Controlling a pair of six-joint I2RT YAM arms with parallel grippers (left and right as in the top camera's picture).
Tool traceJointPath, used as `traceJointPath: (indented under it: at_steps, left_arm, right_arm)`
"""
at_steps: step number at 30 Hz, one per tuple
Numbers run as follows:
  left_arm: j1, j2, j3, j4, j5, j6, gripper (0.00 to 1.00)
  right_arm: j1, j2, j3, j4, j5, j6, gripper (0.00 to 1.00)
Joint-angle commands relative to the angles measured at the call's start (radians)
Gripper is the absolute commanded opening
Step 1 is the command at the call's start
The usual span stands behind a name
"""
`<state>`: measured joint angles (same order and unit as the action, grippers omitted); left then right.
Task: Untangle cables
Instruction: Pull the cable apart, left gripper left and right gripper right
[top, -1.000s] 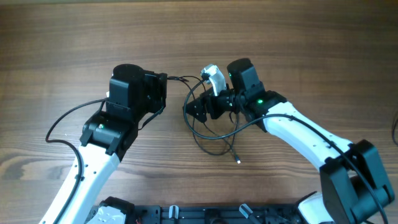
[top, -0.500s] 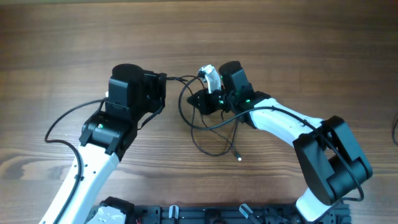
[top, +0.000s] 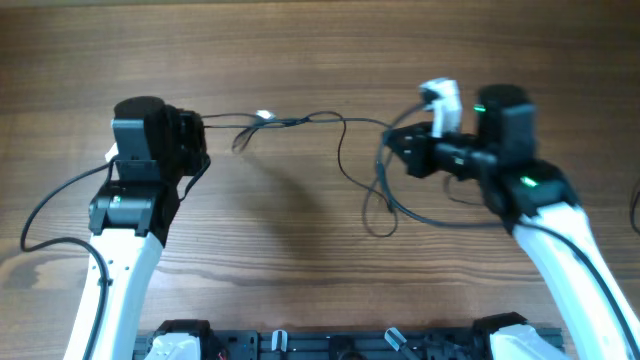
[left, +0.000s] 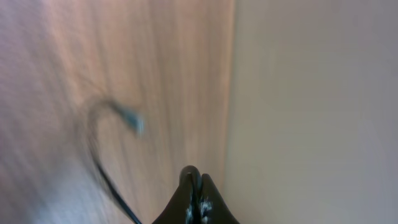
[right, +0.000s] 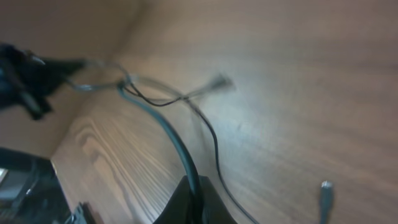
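Observation:
Thin black cables (top: 300, 120) stretch in a line between my two grippers, above the wooden table (top: 300, 270). A silvery plug tip (top: 263, 117) hangs on that line. Loose loops (top: 383, 205) droop below my right gripper (top: 393, 142), which is shut on a black cable (right: 163, 127). A thinner cord (right: 213, 144) and a plug tip (right: 324, 188) lie beside it on the wood. My left gripper (top: 200, 130) is shut on the cables' other end. In the left wrist view its jaws (left: 194, 176) are pressed together, with a blurred cord and plug tip (left: 132, 121) to their left.
The arms' own thicker black cables (top: 55, 205) trail at the left edge and behind the right arm. A black base rail (top: 330, 345) runs along the near edge. In the left wrist view a pale wall (left: 311, 93) stands beyond the table's edge.
Both arms have swung apart, the left one leftwards and the right one rightwards. The bundle that lay bunched in the middle is now drawn out between them. The right gripper has closed on a cable.

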<state>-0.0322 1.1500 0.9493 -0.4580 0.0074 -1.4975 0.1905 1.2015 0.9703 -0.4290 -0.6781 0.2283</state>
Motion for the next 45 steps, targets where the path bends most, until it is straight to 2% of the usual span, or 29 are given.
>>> traceJointPath:
  at_steps: [1, 4, 9, 13, 18, 22, 26, 29, 33, 36, 39, 43, 45]
  left_arm:
    - [0.048, -0.002, 0.012, -0.071, -0.137, 0.029, 0.04]
    - [0.069, -0.002, 0.012, -0.134, -0.182, 0.029, 0.04]
    - [0.113, -0.002, 0.012, -0.180, -0.200, 0.064, 0.04]
    - [0.172, -0.002, 0.012, -0.228, -0.200, 0.157, 0.04]
    - [0.274, -0.002, 0.012, -0.329, -0.200, 0.158, 0.04]
    - [0.347, -0.002, 0.012, -0.384, -0.200, 0.158, 0.04]
    - [0.409, -0.002, 0.012, -0.431, -0.218, 0.158, 0.04]
    - [0.471, -0.002, 0.012, -0.471, -0.270, 0.155, 0.04]
    - [0.554, -0.002, 0.012, -0.483, -0.269, 0.155, 0.04]
    - [0.583, -0.002, 0.012, -0.482, -0.147, 0.163, 0.04]
    - [0.567, -0.002, 0.012, -0.474, 0.003, 0.226, 0.04]
    - [0.508, -0.002, 0.012, -0.422, 0.084, 0.317, 0.04]
    - [0.463, -0.002, 0.012, -0.367, 0.089, 0.400, 0.04]
  right_arm:
    - [-0.120, -0.155, 0.007, -0.023, -0.031, -0.044, 0.04]
    - [-0.237, -0.257, 0.007, -0.034, -0.016, -0.045, 0.04]
    - [-0.462, -0.358, 0.007, -0.071, 0.168, 0.026, 0.04]
    - [-0.635, -0.366, 0.007, -0.098, 0.216, 0.042, 0.04]
    - [-0.792, -0.317, 0.007, -0.108, 0.214, 0.093, 0.04]
    - [-0.803, -0.251, 0.007, -0.115, 0.207, 0.080, 0.04]
    - [-0.803, -0.196, 0.007, -0.115, 0.212, 0.004, 0.04]
    - [-0.804, -0.179, 0.007, -0.111, 0.215, 0.004, 0.04]
    - [-0.803, -0.177, 0.007, -0.105, 0.212, 0.018, 0.04]
    - [-0.803, -0.177, 0.007, -0.109, 0.100, 0.040, 0.04]
    - [-0.803, -0.177, 0.007, -0.108, -0.064, 0.032, 0.04]
    - [-0.786, -0.175, 0.005, -0.113, -0.096, 0.006, 0.04]
    - [-0.761, -0.175, 0.005, -0.123, -0.094, -0.011, 0.04]
